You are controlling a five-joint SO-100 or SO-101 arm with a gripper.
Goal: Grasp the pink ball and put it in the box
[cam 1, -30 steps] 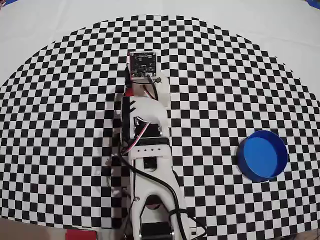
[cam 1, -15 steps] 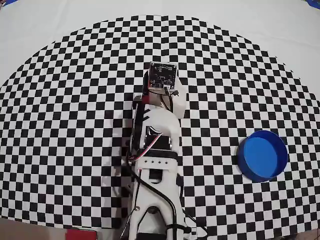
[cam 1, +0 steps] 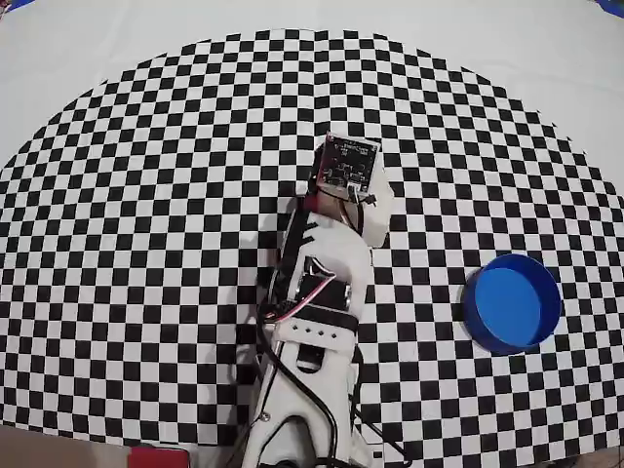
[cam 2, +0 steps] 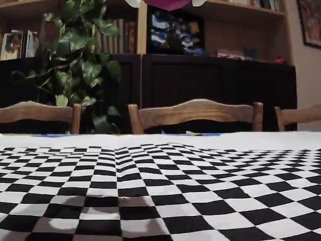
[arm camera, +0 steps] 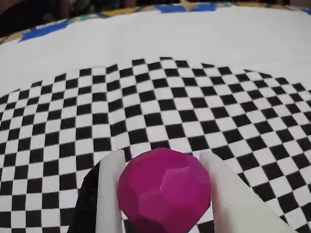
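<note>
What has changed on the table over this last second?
In the overhead view the arm has swung to the right, toward the box, its tip moving from left of centre to about the middle. The gripper is shut on the pink ball, carried clear of the cloth. The box and the checkered cloth stayed where they were.

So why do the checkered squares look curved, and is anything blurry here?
Overhead view: the checkered pattern itself has a rounded edge, with soft, even light. Wrist view: the pink ball, held between the white jaws, is sharp enough to show its facets. Fixed view: low to the table, the nearest squares go soft and a dim shadow falls on them.
</note>
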